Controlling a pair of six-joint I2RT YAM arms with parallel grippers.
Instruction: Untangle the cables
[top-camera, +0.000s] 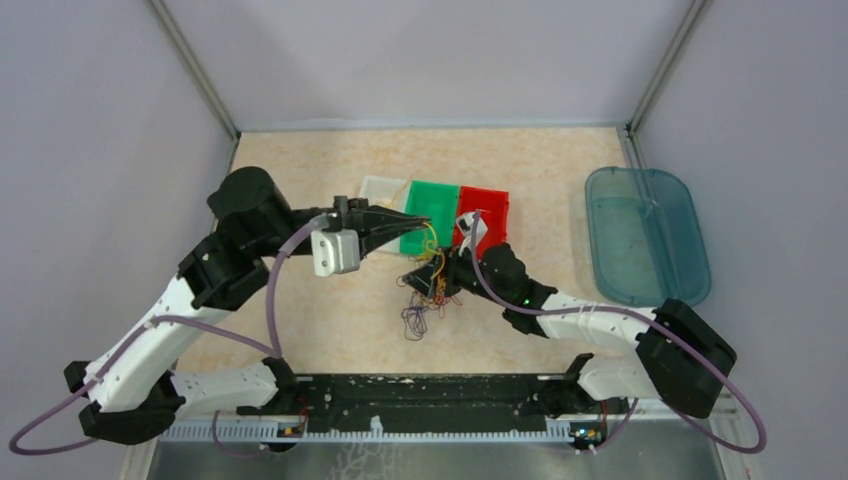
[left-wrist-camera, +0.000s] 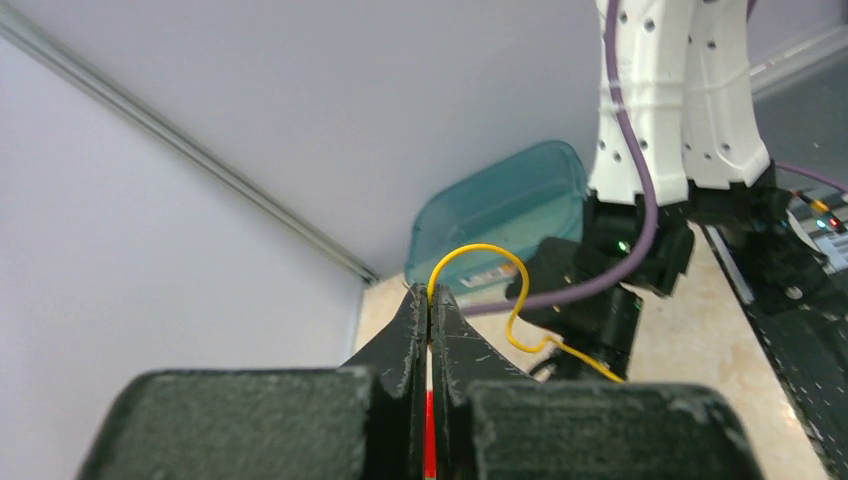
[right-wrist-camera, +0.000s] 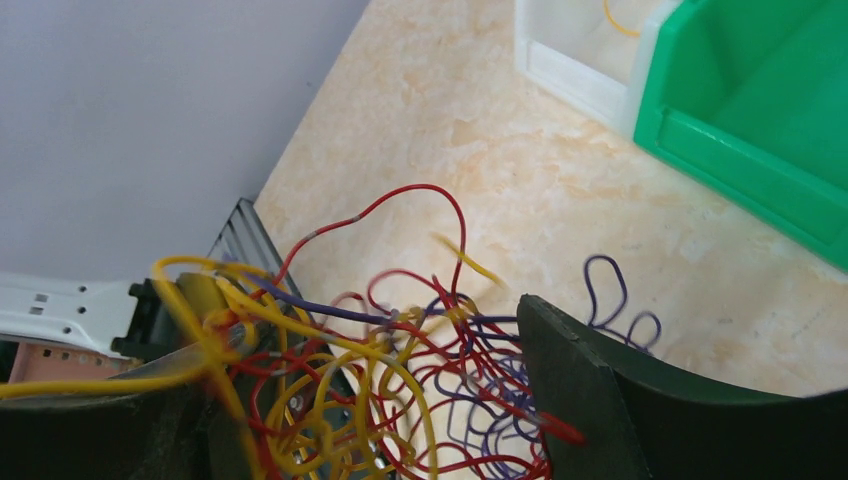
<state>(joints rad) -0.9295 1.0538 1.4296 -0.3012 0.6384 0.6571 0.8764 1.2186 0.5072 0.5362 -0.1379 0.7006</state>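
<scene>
My left gripper (top-camera: 424, 222) hangs over the green bin's near edge, shut on a yellow cable (top-camera: 436, 250). In the left wrist view the left gripper (left-wrist-camera: 430, 296) pinches that yellow cable (left-wrist-camera: 505, 262), which loops out and runs down to the right arm. My right gripper (top-camera: 432, 280) sits low over the tangle of cables (top-camera: 415, 318) on the table. In the right wrist view its fingers (right-wrist-camera: 575, 385) stand wide apart, with red, yellow and purple cables (right-wrist-camera: 400, 380) bunched between them. Some strands are draped over the left finger.
A white bin (top-camera: 380, 188), a green bin (top-camera: 440, 205) and a red bin (top-camera: 490, 205) stand in a row behind the tangle. A short yellow strand (right-wrist-camera: 620, 20) lies in the white bin (right-wrist-camera: 575, 70). A teal tray (top-camera: 645, 235) lies at the right.
</scene>
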